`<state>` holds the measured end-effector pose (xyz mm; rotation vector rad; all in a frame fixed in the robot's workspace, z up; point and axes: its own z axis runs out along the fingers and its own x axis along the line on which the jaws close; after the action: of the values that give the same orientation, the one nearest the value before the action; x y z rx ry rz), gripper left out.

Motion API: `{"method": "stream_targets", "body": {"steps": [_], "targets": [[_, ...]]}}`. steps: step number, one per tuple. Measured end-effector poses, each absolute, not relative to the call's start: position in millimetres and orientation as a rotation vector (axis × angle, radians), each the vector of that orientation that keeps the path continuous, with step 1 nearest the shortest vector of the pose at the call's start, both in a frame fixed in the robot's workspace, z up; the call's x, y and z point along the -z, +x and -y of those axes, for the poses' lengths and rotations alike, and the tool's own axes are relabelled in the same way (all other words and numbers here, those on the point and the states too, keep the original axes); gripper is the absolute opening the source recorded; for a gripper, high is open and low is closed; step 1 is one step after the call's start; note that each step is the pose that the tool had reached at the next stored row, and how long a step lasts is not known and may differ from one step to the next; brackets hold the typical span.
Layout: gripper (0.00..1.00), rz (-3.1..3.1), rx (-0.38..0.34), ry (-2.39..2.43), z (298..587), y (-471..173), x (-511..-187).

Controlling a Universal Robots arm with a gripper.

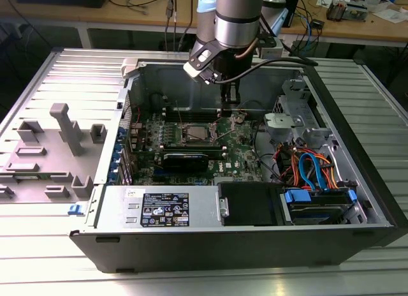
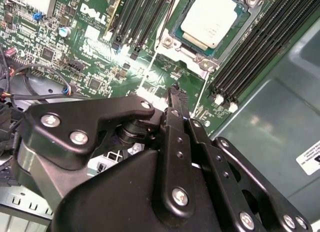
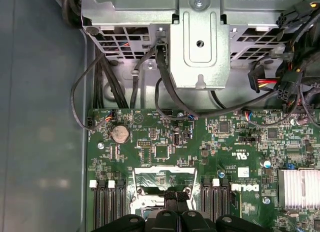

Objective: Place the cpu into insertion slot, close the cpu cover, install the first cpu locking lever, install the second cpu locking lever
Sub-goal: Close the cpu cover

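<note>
Plainly the placing step is done: the cpu (image 2: 210,17) lies flat in the insertion slot (image 2: 169,41), its silver-grey top bare inside the frame. In the exterior view the slot sits mid-board inside the open computer case (image 1: 376,175), and the arm reaches down into the case beside it.

Gripper (image 2: 175,92): the fingers are drawn together to a narrow point with nothing between them that I can see, so it carries no part. The tip hangs just off one corner of the slot, near it but apart, over the green circuit board (image 2: 165,74). I see no contact with the board or the socket hardware. In the first wrist view the tip stands in front of the slot, and the metal drive cage (image 3: 200,52) lies well beyond the slot.

Cover and levers: I can see from these views that the cpu cover is not down over the chip, and the locking levers stand up and out from the socket, not latched. My judgement is that the work stands at the cover-and-lever stage.

Requirement, as I judge it: any push at the slot's hardware calls for a fine, steady approach — long black memory slots (image 2: 255,42) crowd the slot on two opposite sides, leaving little room to stray.
</note>
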<state>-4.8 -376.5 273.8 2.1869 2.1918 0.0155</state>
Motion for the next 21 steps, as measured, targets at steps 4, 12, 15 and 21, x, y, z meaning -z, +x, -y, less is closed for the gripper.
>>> {"method": "stream_targets", "body": {"steps": [4,12,15,21], "targets": [[0.11,-2.192,-0.015,2.187,376,0,-274],[0.11,-2.192,-0.016,2.187,375,6,-274],[0.11,-2.192,-0.015,2.187,374,7,-274],[0.11,-2.192,-0.015,2.187,372,8,-274]]}}
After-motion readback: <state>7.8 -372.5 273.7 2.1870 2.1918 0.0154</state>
